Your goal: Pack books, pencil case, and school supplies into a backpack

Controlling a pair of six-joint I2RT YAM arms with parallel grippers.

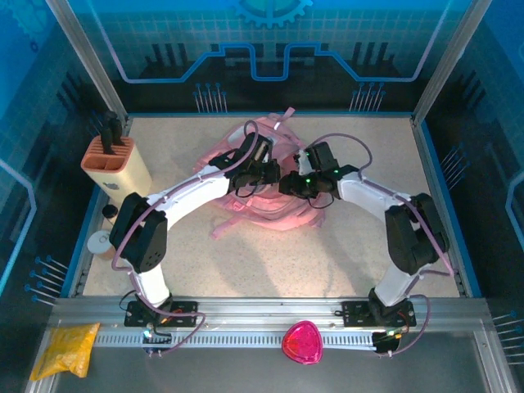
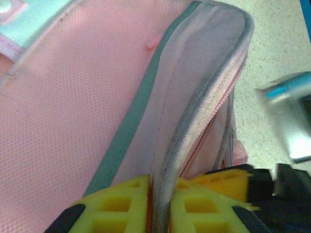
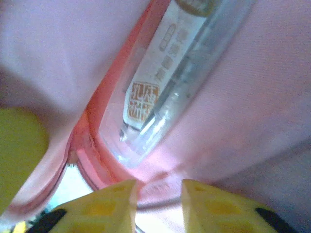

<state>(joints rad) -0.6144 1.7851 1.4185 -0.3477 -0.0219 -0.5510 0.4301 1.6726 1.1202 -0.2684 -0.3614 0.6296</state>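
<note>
The pink backpack lies at the back middle of the table with both arms meeting over it. My left gripper is shut on the grey-edged rim of the backpack's flap, which is pinched between its yellow fingers. My right gripper sits right at the opening with its fingers apart, and a fold of the backpack's pink fabric lies across the gap. Inside lies a clear grey-white oblong pencil case with a printed label. The books are out of view.
A beige knife block stands at the left edge, with a small white round thing in front of it. On the front rail lie a yellow plastic bag and a pink-red heart-shaped thing. Pink straps trail toward me.
</note>
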